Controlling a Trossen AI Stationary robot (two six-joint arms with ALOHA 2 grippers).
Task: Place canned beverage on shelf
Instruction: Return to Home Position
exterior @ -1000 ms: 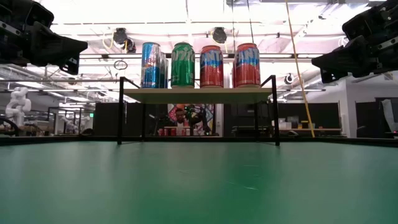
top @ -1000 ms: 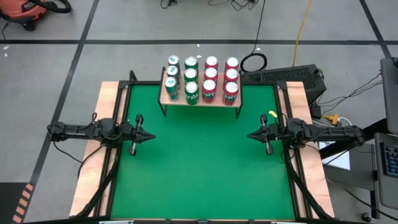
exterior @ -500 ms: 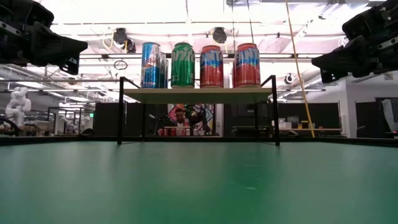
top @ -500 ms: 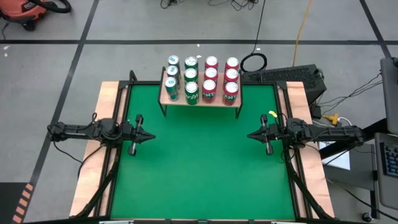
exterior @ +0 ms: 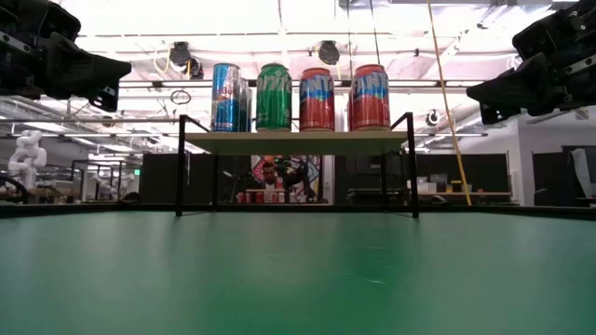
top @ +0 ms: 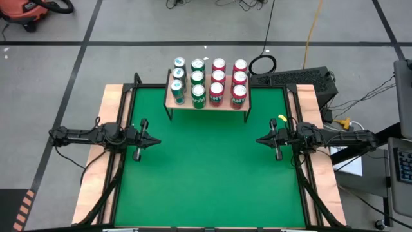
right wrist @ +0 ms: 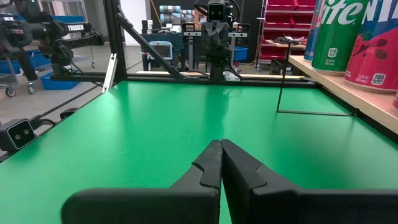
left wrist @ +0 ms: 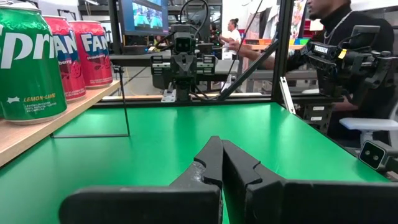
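Over the green table [top: 206, 174], wrist views show left gripper [left wrist: 220, 144] and right gripper [right wrist: 220, 144] fingers pressed together.

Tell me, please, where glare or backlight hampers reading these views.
Low view: ceiling lights behind the shelf wash out the background; the cans read clearly, but the left gripper and right gripper are dark silhouettes. High view: even light, no glare. Wrist views: soft sheen on the green table, no harsh glare.
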